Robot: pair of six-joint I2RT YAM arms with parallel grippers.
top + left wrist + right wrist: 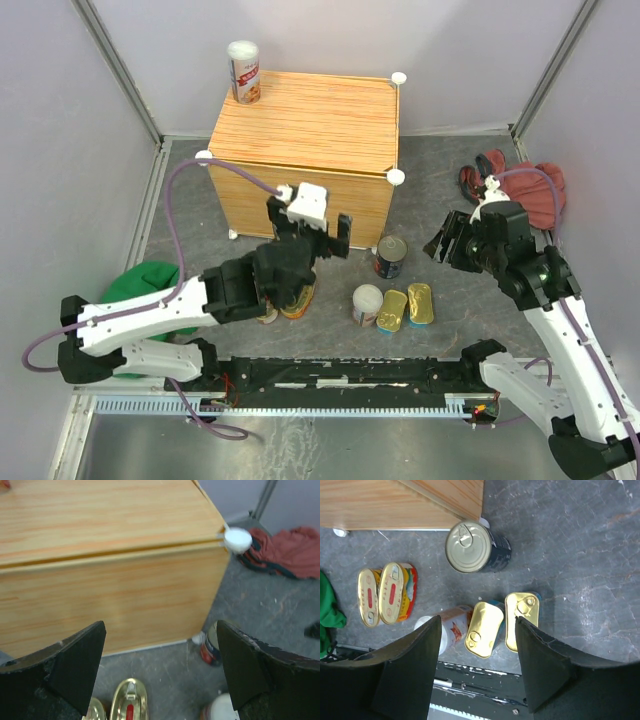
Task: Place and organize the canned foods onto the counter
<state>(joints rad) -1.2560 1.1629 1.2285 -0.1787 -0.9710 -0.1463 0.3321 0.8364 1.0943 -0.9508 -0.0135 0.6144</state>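
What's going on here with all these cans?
Two robot arms are near the counter, neither holding a can. One tall can stands on its far left corner; the rest, like the dark tin, sit on the table. The left end effector, open and empty, faces the counter; the right end effector, likewise, points toward the gold tins.

Two cylinders (243, 70) (367, 303), one round tin (390, 256), two oval tins (370, 597) (397, 592), two rectangular tins (392, 310) (420, 303).

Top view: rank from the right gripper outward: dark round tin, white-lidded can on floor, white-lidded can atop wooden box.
1. Dark round tin, just left of the right gripper.
2. Floor white-lidded can, near centre.
3. Box-top white-lidded can, far-left corner of the wooden box.
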